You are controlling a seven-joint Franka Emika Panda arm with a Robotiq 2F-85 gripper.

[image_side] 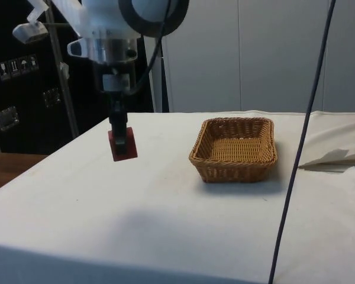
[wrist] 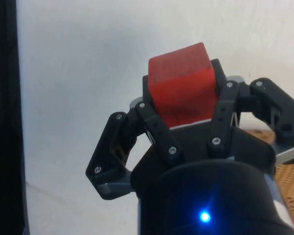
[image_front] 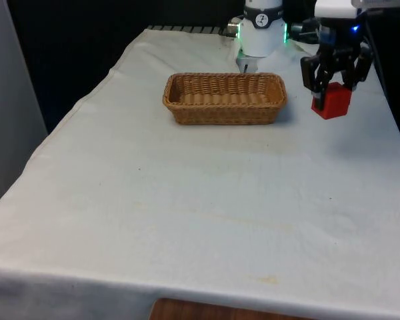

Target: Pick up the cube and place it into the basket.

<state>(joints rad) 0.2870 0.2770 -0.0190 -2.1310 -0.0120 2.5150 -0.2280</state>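
Right, from the front view I see my gripper (image_front: 334, 85) hanging above the white cloth (image_front: 187, 200) on the front view's right, jaws clamped on the red cube (image_front: 332, 101), which is lifted clear of the cloth. The wicker basket (image_front: 224, 115) sits to the front view's left of it, apart from the cube, with nothing inside that I can make out. From the side view I have the gripper (image_side: 119, 131) pointing straight down with the cube (image_side: 123, 145) pinched between the fingers, held in the air above the cloth (image_side: 165, 207), and the basket (image_side: 235, 168) standing well off to one side. On the wrist view the cube (wrist: 183, 83) is squeezed between the two black fingers (wrist: 157, 129), slightly tilted, and a corner of the basket (wrist: 290, 186) peeks in beside the gripper (wrist: 186, 117).
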